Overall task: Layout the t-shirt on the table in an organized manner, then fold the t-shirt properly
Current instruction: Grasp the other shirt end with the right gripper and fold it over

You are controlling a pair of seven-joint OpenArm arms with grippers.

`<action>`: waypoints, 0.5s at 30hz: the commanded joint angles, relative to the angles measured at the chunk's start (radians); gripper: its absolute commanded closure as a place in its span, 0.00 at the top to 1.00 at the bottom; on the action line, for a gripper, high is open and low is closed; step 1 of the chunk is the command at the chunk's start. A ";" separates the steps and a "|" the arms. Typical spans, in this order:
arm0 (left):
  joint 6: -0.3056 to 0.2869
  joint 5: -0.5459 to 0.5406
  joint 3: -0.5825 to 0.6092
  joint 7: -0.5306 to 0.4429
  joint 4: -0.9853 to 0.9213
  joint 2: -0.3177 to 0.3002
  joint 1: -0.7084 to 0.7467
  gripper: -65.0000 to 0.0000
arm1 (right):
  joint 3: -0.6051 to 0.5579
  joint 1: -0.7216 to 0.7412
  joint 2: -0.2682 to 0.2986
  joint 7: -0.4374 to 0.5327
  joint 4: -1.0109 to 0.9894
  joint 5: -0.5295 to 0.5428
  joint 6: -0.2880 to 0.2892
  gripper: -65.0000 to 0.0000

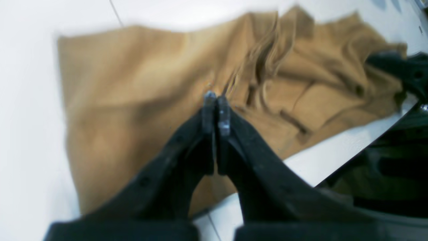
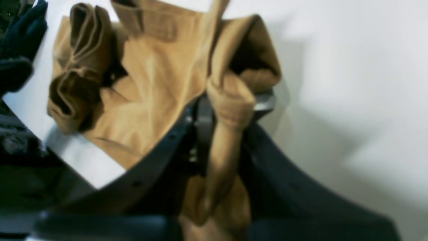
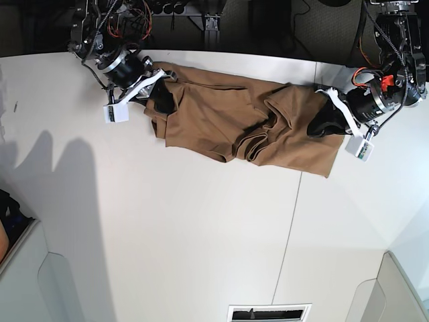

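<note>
Black fingers of the left gripper (image 1: 216, 110) fill the bottom of the left wrist view, tips pressed flat together with no cloth seen between them, poised over the t-shirt (image 1: 140, 100). In the right wrist view, the right gripper (image 2: 230, 103) has its jaws drawn in on a thick rolled bunch of the same tan cloth, which passes down between the fingers toward the lower edge of the frame.

From above, the t-shirt (image 3: 248, 124) lies stretched sideways along the upper part of the table (image 3: 167, 235), close to its far edge, with one gripper at each end. It looks only partly laid out: the portion toward the left wrist camera is fairly smooth, but the middle is heaped into ridges and the end at the right gripper is curled into tubes. Spreading seems unfinished, and no fold has been made yet.

Cloth is soft, matte, tan-brown, with hems showing as thicker bands. White tabletop is smooth, cut by thin dark seams.
</note>
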 commanded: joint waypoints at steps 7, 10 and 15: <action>-0.013 -0.030 -0.088 -0.023 0.015 -0.012 -0.012 0.00 | 0.149 0.133 0.051 -0.008 0.016 0.005 0.008 0.00; -0.013 -0.036 -0.132 -0.021 0.013 -0.012 -0.010 0.00 | 0.203 0.174 0.106 -0.011 0.016 0.034 0.008 0.00; -0.013 -0.034 -0.101 -0.026 -0.068 -0.008 0.005 0.00 | 0.226 0.240 0.160 -0.103 0.016 0.160 0.024 0.00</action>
